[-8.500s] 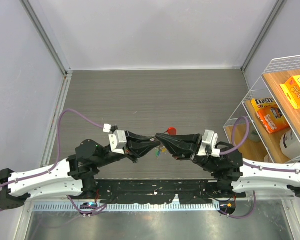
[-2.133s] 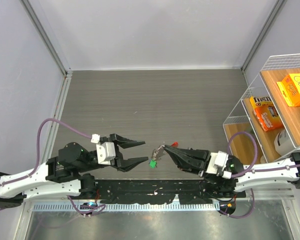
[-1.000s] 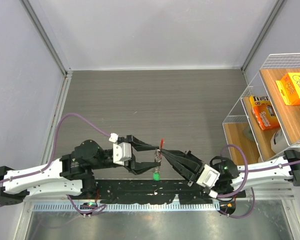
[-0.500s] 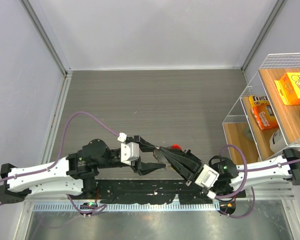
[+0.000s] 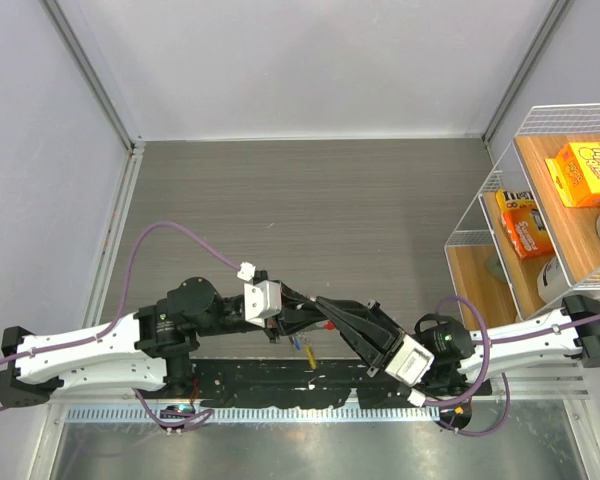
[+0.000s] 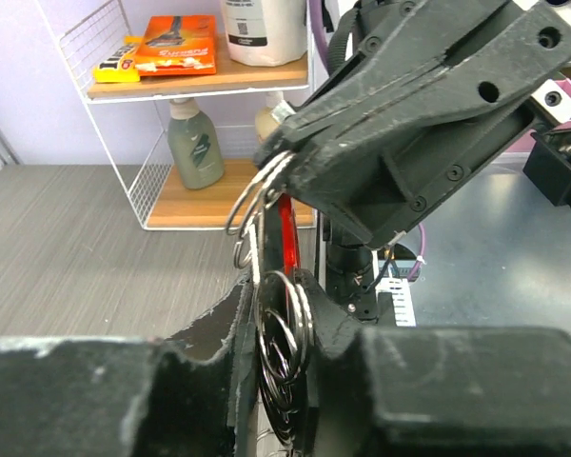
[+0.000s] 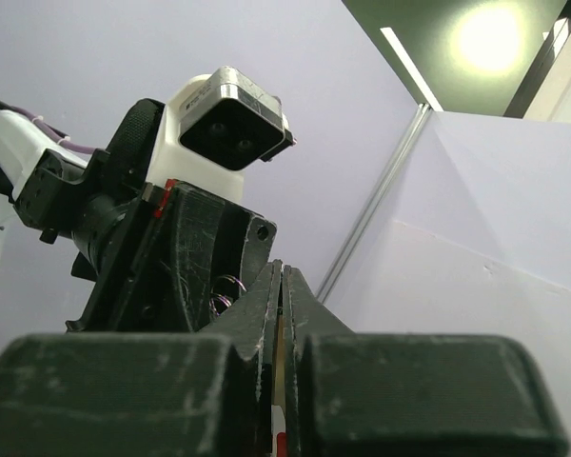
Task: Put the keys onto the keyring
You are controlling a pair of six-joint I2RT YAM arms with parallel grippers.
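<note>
1. The two arms meet nose to nose high over the near part of the counter (image 5: 310,200), roughly at the middle.
2. The right pincer (image 6: 284,157) is clamped on the wire of the keyring (image 6: 252,195), nipping its coils right at the tip. A red tag (image 6: 285,224) hangs just beneath.
3. The left pincer (image 6: 285,319) is closed around a cluster of small rings (image 6: 284,343), which stand upright between its fingers.
4. The keys (image 5: 302,348) dangle under the meeting point, showing a yellow head and a blue one. From above I can't tell which ring they hang from.
5. I'd judge all of it light, stiff and slick. The keyring looks springy, so its coils will want to snap shut, and the keys will swing at any nudge.
6. A key's flat plastic head looks the surest hold. The keyring is best held on its wire away from the split end, leaving that end free for threading.
</note>
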